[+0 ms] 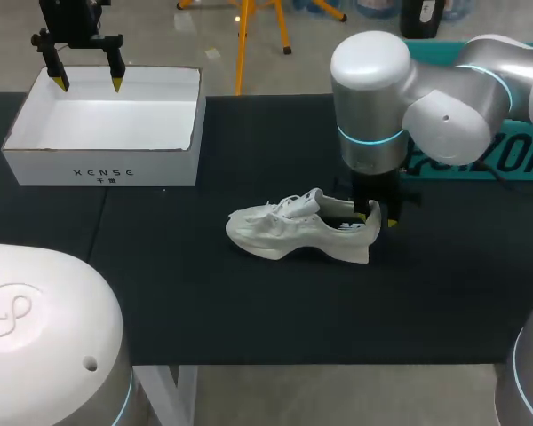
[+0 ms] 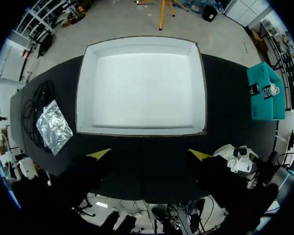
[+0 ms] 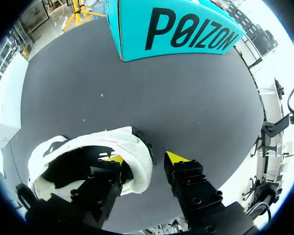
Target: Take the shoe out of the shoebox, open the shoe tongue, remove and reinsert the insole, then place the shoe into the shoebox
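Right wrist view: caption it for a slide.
Open right gripper straddles the heel of the white sneaker on the table.

Heel of shoe (image 1: 293, 232) behind right pincer (image 1: 377, 219)

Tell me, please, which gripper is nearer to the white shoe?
Right. The right gripper straddles the heel wall of the shoe, one finger inside the opening, one outside. The left gripper hangs above the shoebox, away from the shoe.
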Tool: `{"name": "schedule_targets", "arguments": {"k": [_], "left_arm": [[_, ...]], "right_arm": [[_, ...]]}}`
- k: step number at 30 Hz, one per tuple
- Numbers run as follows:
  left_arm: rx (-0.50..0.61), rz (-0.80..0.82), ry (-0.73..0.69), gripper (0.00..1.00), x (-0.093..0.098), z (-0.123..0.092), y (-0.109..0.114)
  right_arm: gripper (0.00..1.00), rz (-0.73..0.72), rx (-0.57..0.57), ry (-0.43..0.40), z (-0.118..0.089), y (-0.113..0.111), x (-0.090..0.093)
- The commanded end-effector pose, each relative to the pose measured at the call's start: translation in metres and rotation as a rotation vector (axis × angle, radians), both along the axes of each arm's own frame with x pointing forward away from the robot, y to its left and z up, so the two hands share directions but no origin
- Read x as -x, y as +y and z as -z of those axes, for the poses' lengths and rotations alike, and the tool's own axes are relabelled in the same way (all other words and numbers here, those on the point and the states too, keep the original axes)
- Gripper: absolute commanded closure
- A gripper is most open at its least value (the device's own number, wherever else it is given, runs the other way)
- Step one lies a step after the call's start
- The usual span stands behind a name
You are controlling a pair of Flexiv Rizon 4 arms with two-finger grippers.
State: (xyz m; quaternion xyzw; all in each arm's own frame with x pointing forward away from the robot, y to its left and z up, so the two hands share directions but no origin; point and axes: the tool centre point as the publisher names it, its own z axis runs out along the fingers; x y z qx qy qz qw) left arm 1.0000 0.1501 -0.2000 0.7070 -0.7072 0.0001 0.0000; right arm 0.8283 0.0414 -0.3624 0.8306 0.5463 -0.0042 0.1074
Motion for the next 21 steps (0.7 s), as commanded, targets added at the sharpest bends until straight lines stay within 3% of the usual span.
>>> {"name": "schedule_targets", "arguments": {"k": [1,6,8,9,10,21], "left_arm": [[0.0,0.0,0.0,0.0,0.0,0.0,0.0],[0.0,0.0,0.0,0.0,0.0,0.0,0.0],[0.0,0.0,0.0,0.0,0.0,0.0,0.0],[0.0,0.0,0.0,0.0,0.0,0.0,0.0],[0.0,0.0,0.0,0.0,0.0,0.0,0.0],[0.0,0.0,0.0,0.0,0.0,0.0,0.0]], "right_arm": [[0.0,-0.023,-0.046,-0.017,-0.028,-0.013,0.007],[0.0,-0.247,-0.141,-0.087,-0.059,-0.016,0.01],[0.0,-0.593,-0.214,-0.137,-0.071,-0.012,0.018],[0.0,-0.684,-0.15,-0.093,-0.073,-0.013,0.023],[0.0,-0.782,-0.201,-0.086,-0.075,-0.019,0.027],[0.0,-0.782,-0.201,-0.086,-0.075,-0.019,0.027]]}}
